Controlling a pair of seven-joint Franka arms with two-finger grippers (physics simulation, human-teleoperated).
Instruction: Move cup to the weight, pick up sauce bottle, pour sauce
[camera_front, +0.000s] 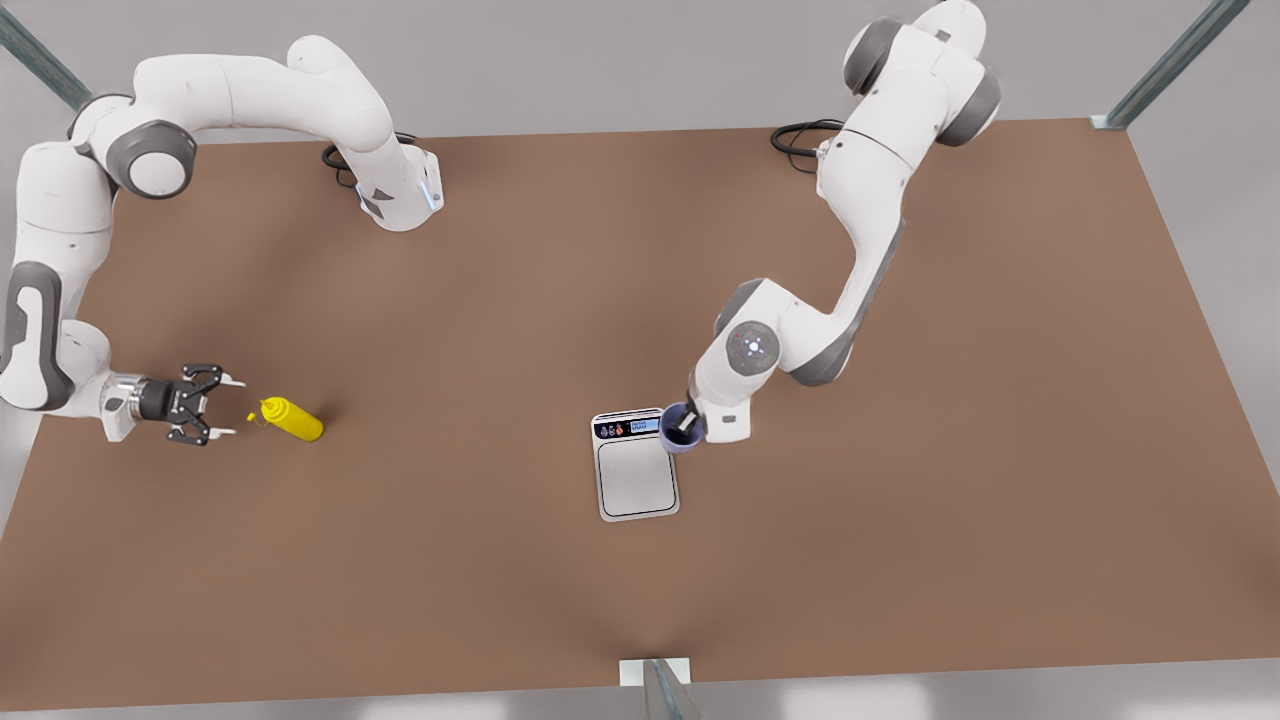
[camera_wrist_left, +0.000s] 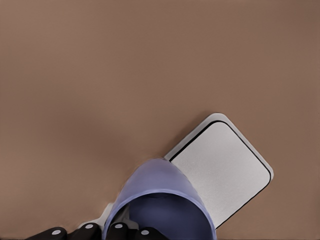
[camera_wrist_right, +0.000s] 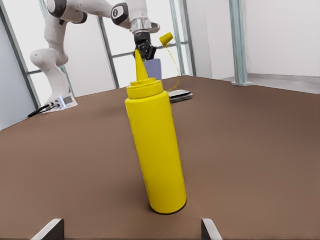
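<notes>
Standing upright on the brown desk, the sauce bottle sits right in front of the right gripper, nozzle up, w/ its small yellow cap hanging off a thin tether beside the nozzle. Right gripper's fingers are spread wide, released, nothing between them; bottle is just beyond the tips, not touching. Both are near the desk edge on the front view's left.

Farther along, approx. mid-desk & a bit toward the near edge in the front view, lies the weight, flat, display strip at its far end. The cup is at the weight's display-end corner on the front view's right, overlapping that corner; can't tell if it rests on the weight or hangs above it. Left gripper comes down from above, one finger inside the cup, grasping its wall. Left wrist view: cup rim close up, steel platform of the weight just beside it.

Arm bases sit along the far desk edge.
</notes>
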